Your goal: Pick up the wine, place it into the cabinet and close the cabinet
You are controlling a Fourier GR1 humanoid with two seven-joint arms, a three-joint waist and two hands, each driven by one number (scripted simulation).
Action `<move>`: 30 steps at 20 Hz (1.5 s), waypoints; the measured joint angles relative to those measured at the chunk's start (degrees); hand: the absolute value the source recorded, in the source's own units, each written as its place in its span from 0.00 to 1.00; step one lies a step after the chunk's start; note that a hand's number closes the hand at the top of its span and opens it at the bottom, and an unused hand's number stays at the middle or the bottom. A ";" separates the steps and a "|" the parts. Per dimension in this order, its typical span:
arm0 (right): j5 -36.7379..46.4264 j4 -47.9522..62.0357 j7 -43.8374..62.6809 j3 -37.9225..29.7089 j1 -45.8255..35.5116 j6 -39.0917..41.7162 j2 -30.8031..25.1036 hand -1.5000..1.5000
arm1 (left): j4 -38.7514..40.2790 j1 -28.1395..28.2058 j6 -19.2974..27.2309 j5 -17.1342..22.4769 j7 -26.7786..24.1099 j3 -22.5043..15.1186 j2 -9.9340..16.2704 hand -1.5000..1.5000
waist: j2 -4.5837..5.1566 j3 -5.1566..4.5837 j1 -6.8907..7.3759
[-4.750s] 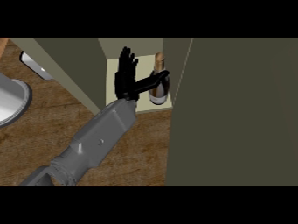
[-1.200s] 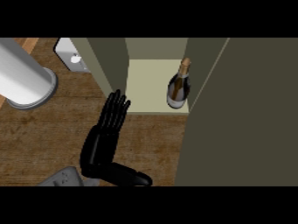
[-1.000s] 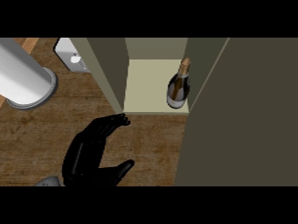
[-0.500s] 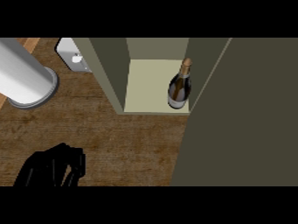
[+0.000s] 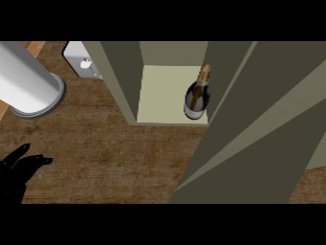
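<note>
The wine bottle [image 5: 197,95], dark with a gold neck, stands upright inside the open cabinet [image 5: 119,81] on its pale shelf, close to the right side. The cabinet's olive door [image 5: 264,129] stands open and fills the right foreground. My left hand [image 5: 10,174] shows at the lower left edge over the counter, far from the bottle. Its fingers are relaxed and point up and to the right, holding nothing. My right hand is out of the view.
A large white cylinder [image 5: 24,81] stands on the counter at the left. A small white box [image 5: 81,60] lies behind it, beside the cabinet's left wall. Brown counter top [image 5: 123,158] stretches between my hand and the cabinet.
My left hand has drawn back from the cabinet's front down to the lower left corner. The bottle has stayed in the cabinet and the door is still open.
</note>
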 measured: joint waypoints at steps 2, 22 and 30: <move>2.58 0.14 1.58 3.54 -1.84 -2.72 -0.02 1.00 | 0.46 2.35 -1.94 1.41 -1.00 2.21 1.49 0.00 | -0.06 -0.03 0.18; 7.08 7.57 -1.66 11.55 -26.70 -35.69 -7.68 1.00 | 11.74 13.67 -21.63 6.82 -4.21 15.77 10.85 0.00 | 0.33 -0.19 2.31; 2.89 29.81 -3.44 0.06 -45.75 -38.23 -0.01 1.00 | 15.07 17.17 -26.49 7.28 -2.80 20.10 12.09 0.00 | 0.69 -0.07 2.77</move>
